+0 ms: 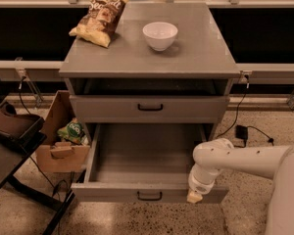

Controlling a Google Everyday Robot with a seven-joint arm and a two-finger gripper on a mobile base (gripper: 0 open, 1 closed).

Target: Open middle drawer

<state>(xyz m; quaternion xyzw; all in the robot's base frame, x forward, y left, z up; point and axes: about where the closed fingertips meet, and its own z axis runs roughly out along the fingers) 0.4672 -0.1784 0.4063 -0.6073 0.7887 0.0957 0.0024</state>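
The middle drawer (147,192) of the grey cabinet is pulled far out, and its plain grey inside is empty. Its flat front carries a small black bar handle (149,196). Above it, the taller-fronted drawer (149,109) is closed. The lowest drawer is hidden under the open one. My gripper (194,196) hangs from the white arm (235,160), which comes in from the right. It is at the right end of the open drawer's front, right of the handle.
A chip bag (100,14) and a white bowl (160,35) sit on the cabinet top (201,48). A cardboard box (61,141) with packets stands on the floor to the left, beside a dark stand (12,146). A cable and plug (242,131) lie to the right.
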